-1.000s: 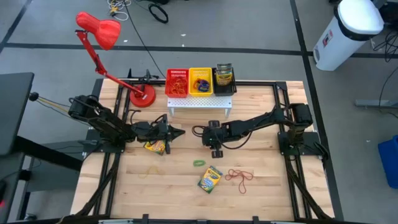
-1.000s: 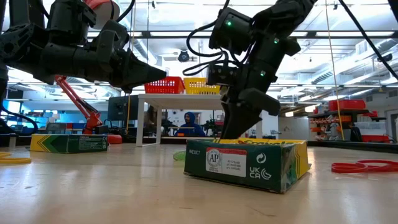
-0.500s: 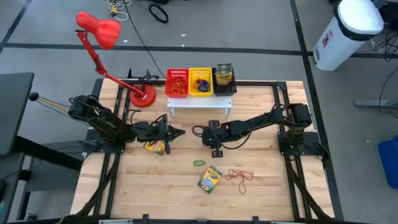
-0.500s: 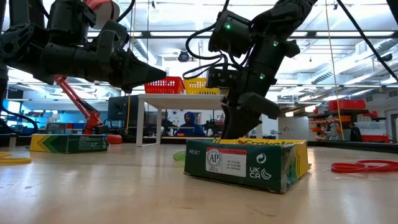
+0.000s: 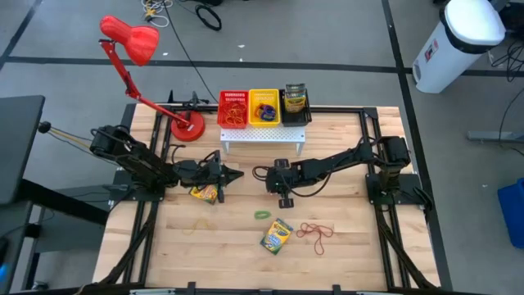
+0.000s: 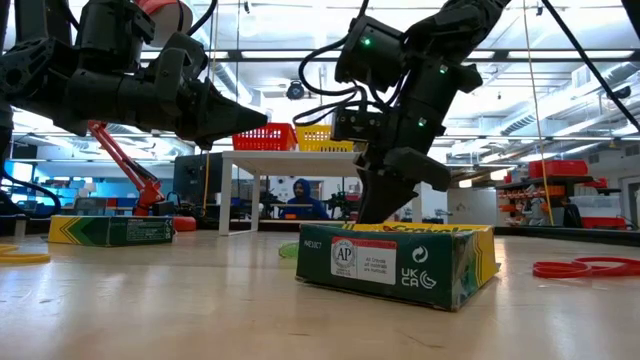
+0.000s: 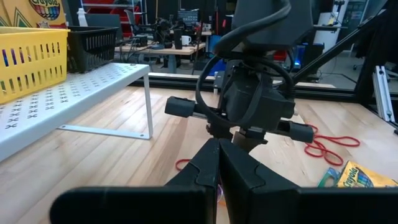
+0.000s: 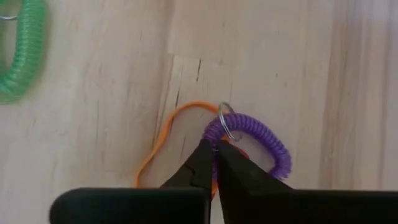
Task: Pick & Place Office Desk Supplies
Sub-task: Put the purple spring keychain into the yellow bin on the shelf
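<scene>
Right claw point(image 8: 213, 155) shut, tips at purple coil's point(image 8: 258, 138) edge, orange band point(image 8: 165, 140) alongside; hold uncertain.

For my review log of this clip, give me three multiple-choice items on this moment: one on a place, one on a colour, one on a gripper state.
1. Where is the right gripper?
A. Over the yellow basket
B. Down at the table, at a purple coil and an orange band
C. Beside the lamp base

2. What colour is the middle basket of the three on the white rack?
A. Yellow
B. Blue
C. White

3. How do the right gripper's fingers stand?
A. Wide open
B. Shut
C. Out of view

Answers:
1. B: the right wrist view shows the tips on the wood at the purple coil and orange band.
2. A: the high view shows red, yellow, then black baskets.
3. B: the fingertips meet with no gap in the right wrist view.
</scene>
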Motion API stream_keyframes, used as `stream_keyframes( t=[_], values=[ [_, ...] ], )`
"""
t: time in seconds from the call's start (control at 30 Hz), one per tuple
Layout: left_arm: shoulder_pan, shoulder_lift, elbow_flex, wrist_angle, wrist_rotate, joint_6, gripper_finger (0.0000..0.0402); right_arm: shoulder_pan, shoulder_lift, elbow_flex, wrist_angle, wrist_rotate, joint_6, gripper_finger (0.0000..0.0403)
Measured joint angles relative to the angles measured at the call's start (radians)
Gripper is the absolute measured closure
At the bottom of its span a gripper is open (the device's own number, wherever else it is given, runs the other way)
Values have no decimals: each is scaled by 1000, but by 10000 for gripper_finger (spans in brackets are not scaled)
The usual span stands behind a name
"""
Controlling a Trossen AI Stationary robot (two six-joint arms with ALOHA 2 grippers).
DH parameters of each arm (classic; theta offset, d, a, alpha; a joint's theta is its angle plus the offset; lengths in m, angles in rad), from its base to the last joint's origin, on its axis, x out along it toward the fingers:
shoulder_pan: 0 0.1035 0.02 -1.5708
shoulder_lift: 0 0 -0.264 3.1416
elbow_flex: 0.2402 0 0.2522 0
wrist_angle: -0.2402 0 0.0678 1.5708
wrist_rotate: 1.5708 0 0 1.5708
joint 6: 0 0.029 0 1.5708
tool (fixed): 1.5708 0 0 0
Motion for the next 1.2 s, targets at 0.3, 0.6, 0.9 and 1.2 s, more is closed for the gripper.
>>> stream_keyframes(
  t=[0.3, 0.6, 0.9, 1.2],
  values=[
    [0, 0, 0, -8, 0, 0, 385, 0, -145, 37, -11, -2, 8, 396],
    [1, 0, 0, 9, 0, 5, 385, -75, -265, 240, -66, 137, -50, 391],
    [0, 1, 0, 15, 6, -3, 385, -341, -167, 412, -87, 56, -150, 392],
    [0, 1, 0, 16, 8, -3, 385, -443, -85, 416, -47, -92, -150, 379]
  ],
)
